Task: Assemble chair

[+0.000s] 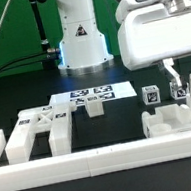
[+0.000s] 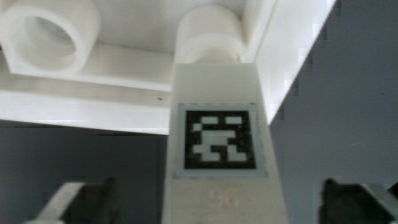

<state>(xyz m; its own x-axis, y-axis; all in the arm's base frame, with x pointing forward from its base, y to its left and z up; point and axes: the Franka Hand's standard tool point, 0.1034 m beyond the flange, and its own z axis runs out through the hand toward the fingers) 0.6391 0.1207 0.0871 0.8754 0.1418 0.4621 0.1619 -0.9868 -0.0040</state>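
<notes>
1. The claw (image 2: 214, 205) is open and grips nothing. In the wrist view its dark fingertips (image 2: 71, 200) stand on either side of a white chair leg (image 2: 217, 90), with a gap on each side.
2. The leg carries a black-and-white tag (image 2: 217, 135). Its far end lies against a white part with a round hole (image 2: 54, 45); whether they are joined I cannot tell.
3. In the exterior view the claw (image 1: 174, 78) hangs at the exterior view's right, over a cluster of tagged chair parts (image 1: 180, 94) on the dark desk (image 1: 14, 103).
4. A slotted panel (image 1: 34, 133) lies well apart at the exterior view's left, with the marker board (image 1: 123, 91) between.
5. The step in hand seems to be letting go of the leg briefly to grip it again, likely to screw it in. It would go best with the claw staying at the leg and turning back before it closes again, so the leg is not nudged.
</notes>
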